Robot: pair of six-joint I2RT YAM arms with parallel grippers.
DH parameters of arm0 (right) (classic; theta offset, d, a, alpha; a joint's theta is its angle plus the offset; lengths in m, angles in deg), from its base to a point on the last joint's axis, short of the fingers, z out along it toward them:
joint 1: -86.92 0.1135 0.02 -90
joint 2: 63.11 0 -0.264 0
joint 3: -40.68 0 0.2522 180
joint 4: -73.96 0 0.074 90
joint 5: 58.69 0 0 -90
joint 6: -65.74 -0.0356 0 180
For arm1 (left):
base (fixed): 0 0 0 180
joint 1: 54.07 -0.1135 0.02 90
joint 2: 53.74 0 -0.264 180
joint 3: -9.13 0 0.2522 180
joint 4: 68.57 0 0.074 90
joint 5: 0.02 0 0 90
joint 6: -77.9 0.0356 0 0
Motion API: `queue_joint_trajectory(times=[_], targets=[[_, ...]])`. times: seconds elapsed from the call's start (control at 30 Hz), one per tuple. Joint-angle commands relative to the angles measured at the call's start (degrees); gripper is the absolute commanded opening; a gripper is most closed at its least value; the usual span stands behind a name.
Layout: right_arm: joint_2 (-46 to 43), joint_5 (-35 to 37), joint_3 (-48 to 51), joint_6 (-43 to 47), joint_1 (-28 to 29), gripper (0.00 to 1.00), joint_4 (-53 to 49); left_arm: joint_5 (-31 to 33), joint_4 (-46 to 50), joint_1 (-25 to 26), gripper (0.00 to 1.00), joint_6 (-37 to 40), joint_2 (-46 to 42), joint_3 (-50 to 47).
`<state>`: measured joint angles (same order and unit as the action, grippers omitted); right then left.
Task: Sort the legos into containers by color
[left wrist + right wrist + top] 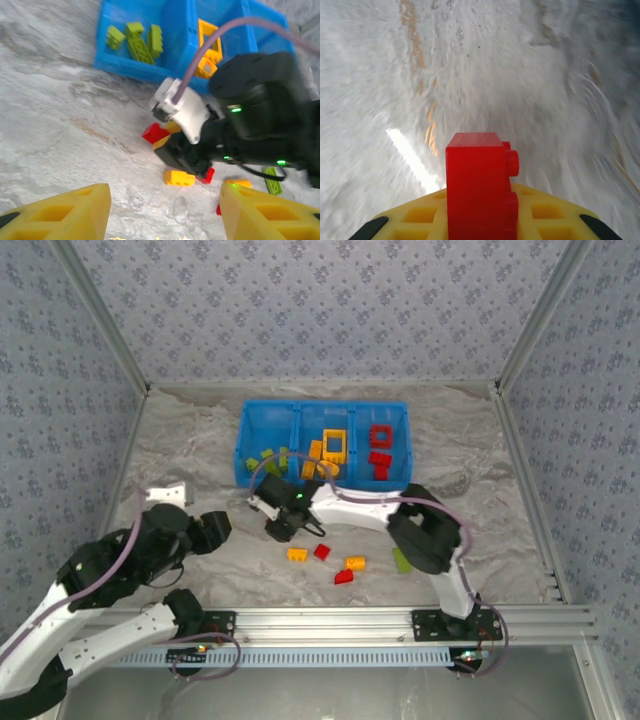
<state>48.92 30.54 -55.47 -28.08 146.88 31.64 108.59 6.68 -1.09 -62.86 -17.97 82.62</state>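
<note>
A red lego (477, 185) stands upright between the yellow fingers of my right gripper (479, 212), which is shut on it just above the table. From the left wrist view the same red lego (154, 133) pokes out of the right gripper (167, 141), in front of the blue containers (176, 35). My left gripper (165, 220) is open and holds nothing, high over the table at the left (212, 530). The containers (243, 445) hold green legos (272, 457) on the left, yellow-orange ones (330, 445) in the middle and red ones (380, 448) on the right.
Loose legos lie in front of the bin: an orange one (297, 554), a red one (321, 551), another orange (355, 562), another red (344, 577) and a green one (402, 560). The right arm (430, 535) stretches across the table's middle.
</note>
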Motion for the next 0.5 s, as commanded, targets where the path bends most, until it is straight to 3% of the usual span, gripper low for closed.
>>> queue_joint_trajectory(times=[0.0, 0.17, 0.27, 0.37, 0.47], targets=[[-13.44, 2.40, 5.49, -6.70, -2.83, 0.23, 1.05, -7.84, -7.52, 1.96, 0.58, 5.08, 7.69, 3.04], [-31.43, 4.64, 17.57, -14.27, -11.64, 0.22, -1.25, -0.42, -14.79, 13.61, 0.58, 8.58, 21.25, 9.21], [-39.19, 4.10, 21.94, -16.44, -20.24, 0.24, -2.20, 3.26, -17.25, 18.38, 0.58, 12.51, 30.46, 14.37], [-39.58, -0.21, 23.09, -16.84, -30.01, 0.24, -2.80, 4.23, -21.79, 20.86, 0.58, 15.61, 37.59, 16.92], [-34.60, -3.21, 20.45, -16.04, -35.88, 0.24, -2.97, 5.17, -25.30, 21.58, 0.58, 16.54, 43.16, 18.76]])
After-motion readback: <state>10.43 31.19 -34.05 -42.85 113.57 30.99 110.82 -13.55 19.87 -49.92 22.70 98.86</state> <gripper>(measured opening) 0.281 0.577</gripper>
